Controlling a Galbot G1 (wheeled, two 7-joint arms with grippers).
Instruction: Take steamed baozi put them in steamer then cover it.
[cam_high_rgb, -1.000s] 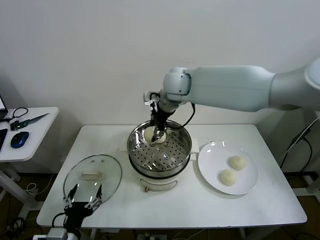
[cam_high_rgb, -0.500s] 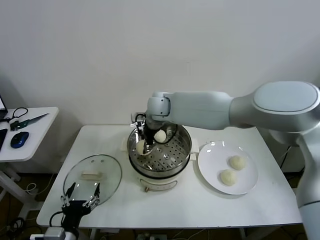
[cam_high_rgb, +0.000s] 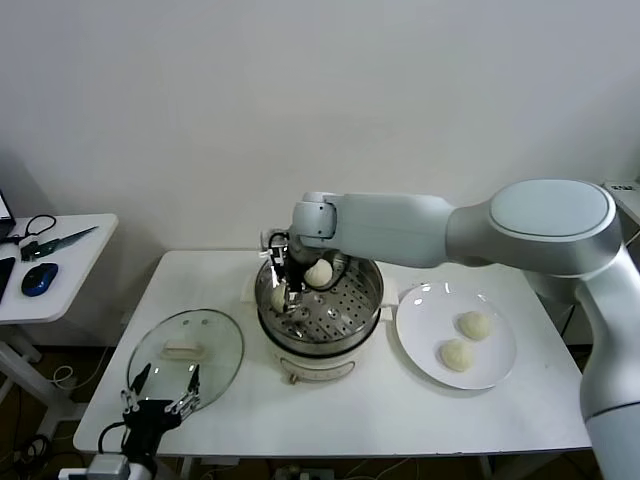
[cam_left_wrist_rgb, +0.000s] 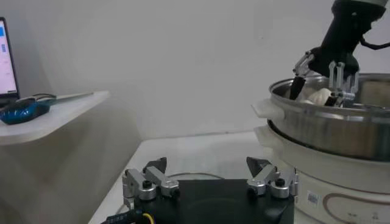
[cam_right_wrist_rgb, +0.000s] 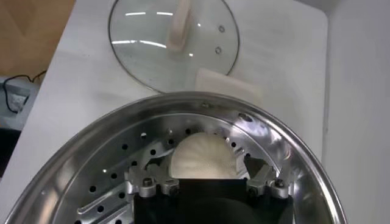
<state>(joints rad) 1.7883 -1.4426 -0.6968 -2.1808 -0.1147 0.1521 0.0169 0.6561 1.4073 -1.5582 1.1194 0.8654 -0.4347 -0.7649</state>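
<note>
The steamer (cam_high_rgb: 345, 318) stands mid-table, its steel basket on the cream pot base. My right gripper (cam_high_rgb: 284, 292) reaches down inside the basket's left side. Its fingers are open around one baozi (cam_high_rgb: 278, 298) that lies on the perforated bottom, as the right wrist view shows for the gripper (cam_right_wrist_rgb: 201, 170) and that baozi (cam_right_wrist_rgb: 201, 155). A second baozi (cam_high_rgb: 319, 272) lies at the basket's far side. Two baozi (cam_high_rgb: 475, 324) (cam_high_rgb: 456, 354) lie on the white plate (cam_high_rgb: 425, 310). The glass cover (cam_high_rgb: 186, 350) lies flat to the steamer's left. My left gripper (cam_high_rgb: 160, 400) is open and empty at its near edge.
A side table (cam_high_rgb: 50, 262) at the far left holds a mouse and cables. The left wrist view shows my left gripper (cam_left_wrist_rgb: 210, 167) low over the table, the steamer wall (cam_left_wrist_rgb: 341, 122) at the right and my right gripper (cam_left_wrist_rgb: 321, 70) above the rim.
My right gripper has carried a baozi from the basket's far side to its left side and lowered it. The left arm has barely moved.
</note>
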